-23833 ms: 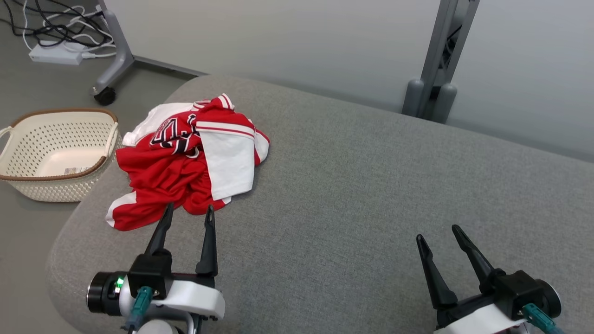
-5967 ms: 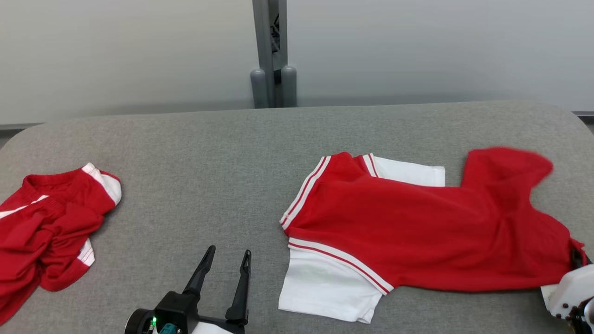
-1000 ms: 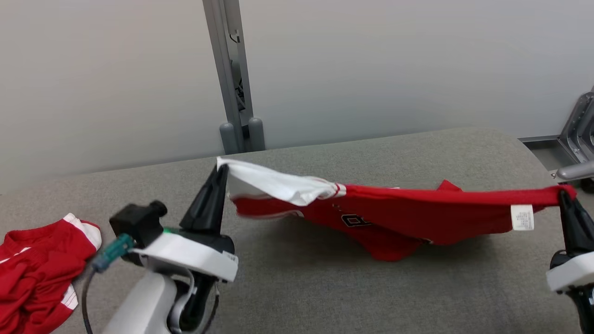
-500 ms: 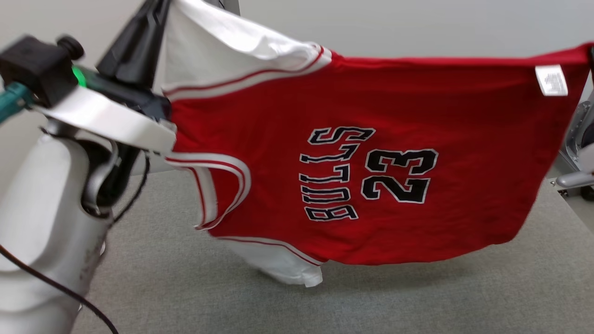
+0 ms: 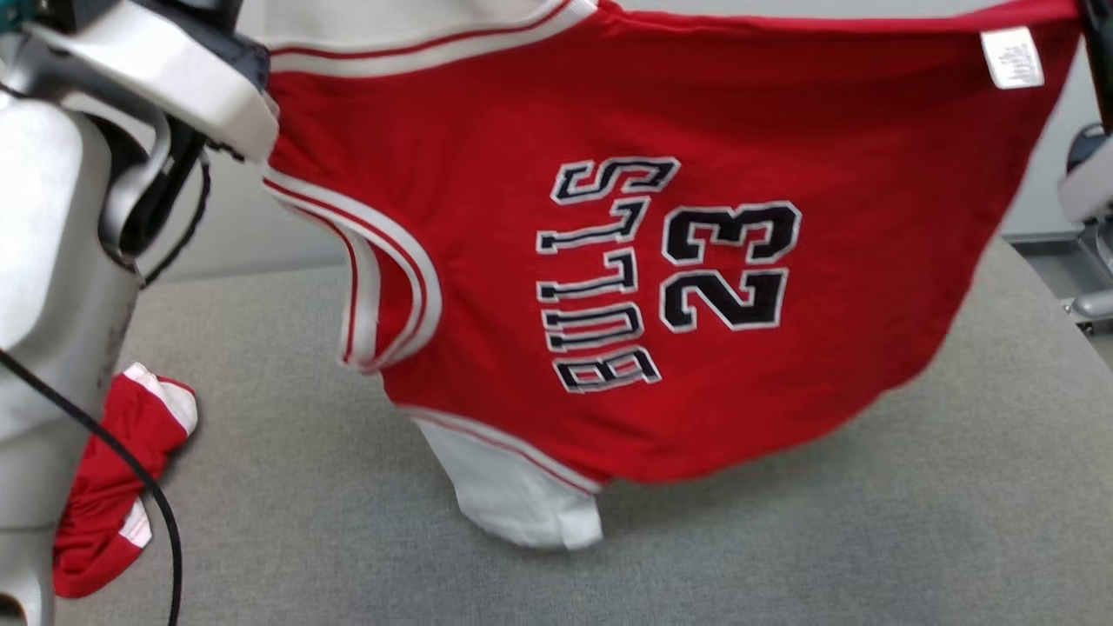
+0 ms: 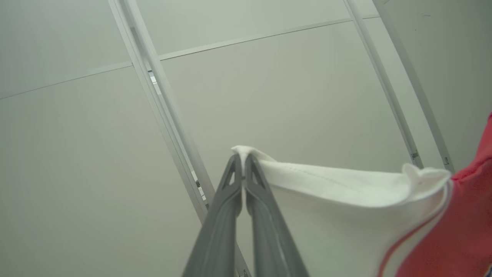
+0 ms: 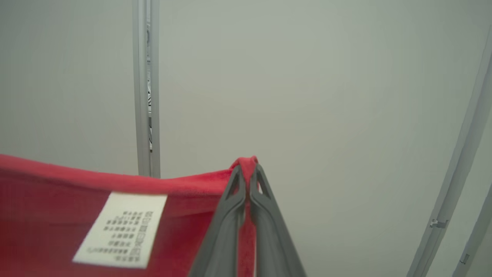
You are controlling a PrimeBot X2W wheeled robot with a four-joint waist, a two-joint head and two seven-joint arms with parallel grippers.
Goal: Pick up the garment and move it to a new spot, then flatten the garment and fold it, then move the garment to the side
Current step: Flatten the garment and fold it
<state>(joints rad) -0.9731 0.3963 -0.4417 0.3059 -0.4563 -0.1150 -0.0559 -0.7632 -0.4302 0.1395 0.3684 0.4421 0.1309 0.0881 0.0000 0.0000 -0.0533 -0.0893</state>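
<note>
A: Where is the shirt?

B: Off the surface. The red shirt (image 5: 696, 104) hangs spread out above the grey surface (image 5: 826, 556), turned sideways, so the black lettering and the "23" run top to bottom. Its lower white sleeve (image 5: 522, 509) dips down to the surface. Can't tell if it touches.

A: Fingers?

B: Both pairs pinched tight on cloth. The left fingers (image 6: 225, 215) clamp the tip of the upper white sleeve (image 6: 326, 184). The right fingers (image 7: 226, 231) clamp a red corner, near the white care label (image 7: 119, 231). Both are high over the surface, with the shirt's top edge stretched between them.

A: Anything else on the surface?

B: A second garment (image 5: 113, 487), red and white, crumpled at the surface's left end. It sits partly behind the pale left forearm (image 5: 52, 287), well apart from the hanging shirt.
</note>
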